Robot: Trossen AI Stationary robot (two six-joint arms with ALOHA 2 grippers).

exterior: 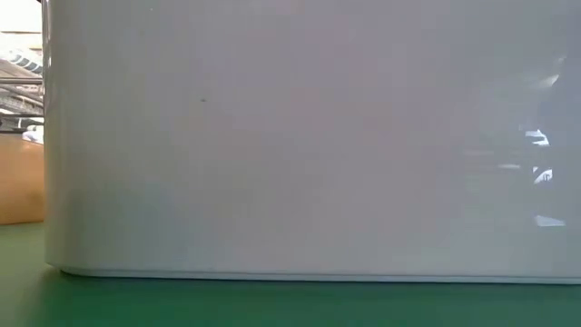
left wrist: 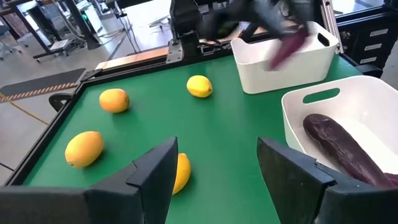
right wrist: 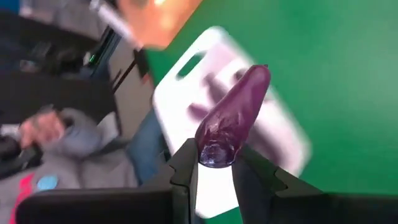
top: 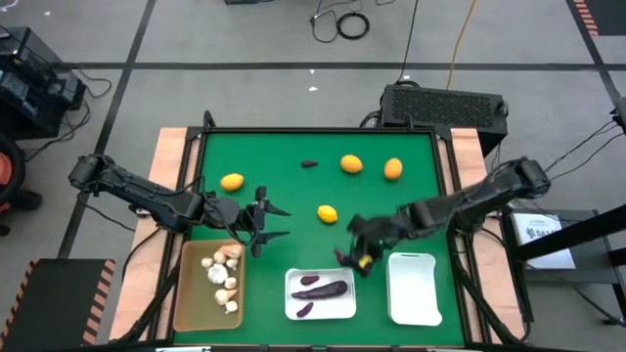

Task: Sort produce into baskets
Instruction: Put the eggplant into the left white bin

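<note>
One purple piece (right wrist: 233, 121) pinched in right claw (right wrist: 214, 163), left claw (left wrist: 214, 171) wide open.

The green table (top: 293, 147) is holding three baskets near its front edge: brown (top: 186, 298), middle white (top: 293, 311), right white (top: 414, 313). Five yellow-orange fruits (top: 351, 163) and one small purple piece (top: 309, 163) are lying behind the middle white one.

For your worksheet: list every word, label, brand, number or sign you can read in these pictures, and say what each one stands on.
None can be read.
White box beside the table, right of the right arm: dark print, too small to read.
Baskets, produce, green mat: no text.
</note>
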